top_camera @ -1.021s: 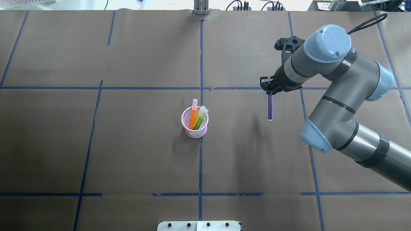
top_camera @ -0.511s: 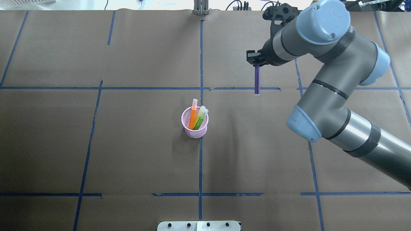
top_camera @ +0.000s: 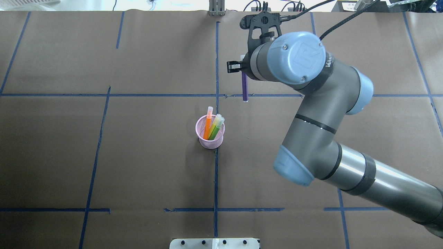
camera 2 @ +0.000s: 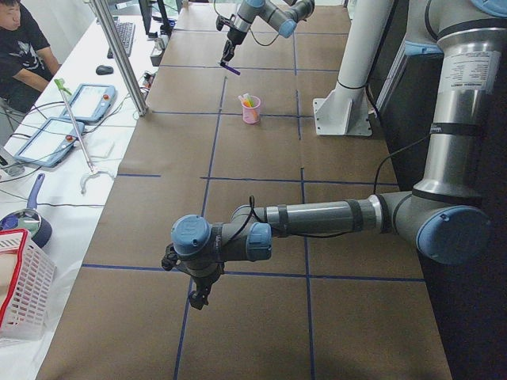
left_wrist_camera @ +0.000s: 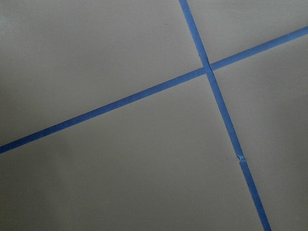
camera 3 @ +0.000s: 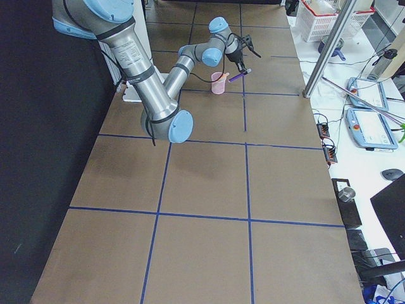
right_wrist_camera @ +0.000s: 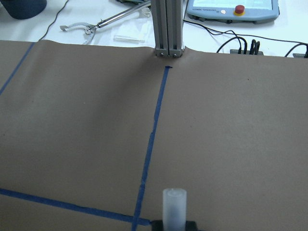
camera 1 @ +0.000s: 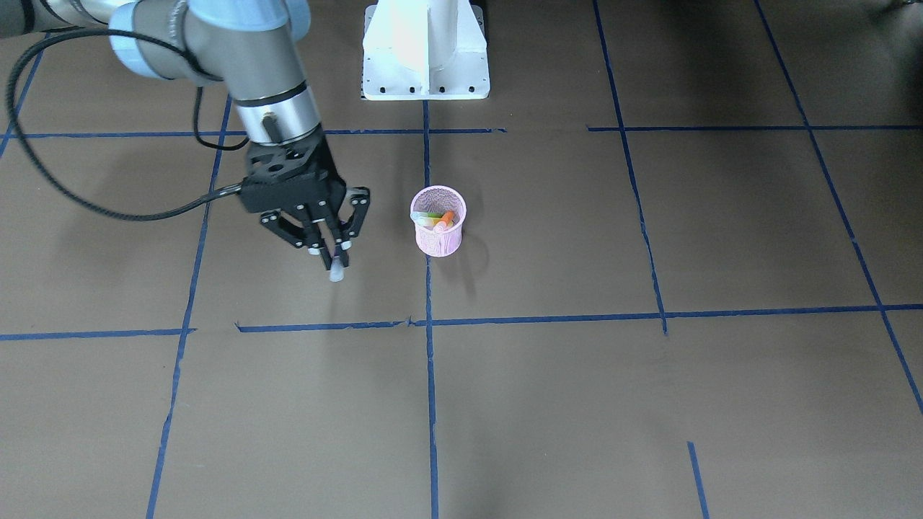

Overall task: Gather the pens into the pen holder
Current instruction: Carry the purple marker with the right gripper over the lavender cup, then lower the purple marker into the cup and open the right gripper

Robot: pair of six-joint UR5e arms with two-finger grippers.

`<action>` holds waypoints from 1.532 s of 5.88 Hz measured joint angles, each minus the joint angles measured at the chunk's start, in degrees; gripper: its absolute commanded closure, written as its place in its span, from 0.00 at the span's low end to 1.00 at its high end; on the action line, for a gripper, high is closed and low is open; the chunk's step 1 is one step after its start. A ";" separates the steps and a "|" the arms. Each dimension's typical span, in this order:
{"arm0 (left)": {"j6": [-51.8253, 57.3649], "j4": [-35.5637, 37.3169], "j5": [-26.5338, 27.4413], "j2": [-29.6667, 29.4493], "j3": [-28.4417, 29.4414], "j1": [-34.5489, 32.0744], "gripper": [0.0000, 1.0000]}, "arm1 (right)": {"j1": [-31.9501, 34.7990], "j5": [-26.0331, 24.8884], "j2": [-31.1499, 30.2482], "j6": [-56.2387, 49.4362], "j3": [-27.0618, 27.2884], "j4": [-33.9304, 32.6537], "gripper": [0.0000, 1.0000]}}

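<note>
Purple pen (top_camera: 244, 88) sits clamped in my right hand (camera 1: 329, 251). I hold it high, I judge, to clear the rim of the pen holder (top_camera: 211, 144).

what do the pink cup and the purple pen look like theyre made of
Small pink cylindrical mesh cup: looks like painted wire mesh, probably metal; the wall is a fine, see-through grid under a rolled rim, with a matte finish. Slim purple pen: likely plastic; the barrel is smooth and evenly coloured, and its cap end is frosted and translucent.
</note>
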 measured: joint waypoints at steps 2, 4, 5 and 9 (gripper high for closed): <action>0.04 -0.07 0.03 0.05 -0.06 0.00 0.00 | -2.53 -7.75 -0.09 -1.85 3.52 -0.14 1.00; 0.23 -0.22 0.05 0.56 -0.38 0.00 0.00 | -8.43 -14.22 0.57 -2.10 3.94 -0.06 1.00; 0.29 -0.28 0.07 0.70 -0.54 0.00 0.00 | -12.11 -17.90 0.79 -1.77 3.66 0.22 1.00; 0.57 -0.35 0.13 0.84 -0.61 -0.04 0.00 | -15.35 -19.96 0.78 -1.73 -1.66 8.08 1.00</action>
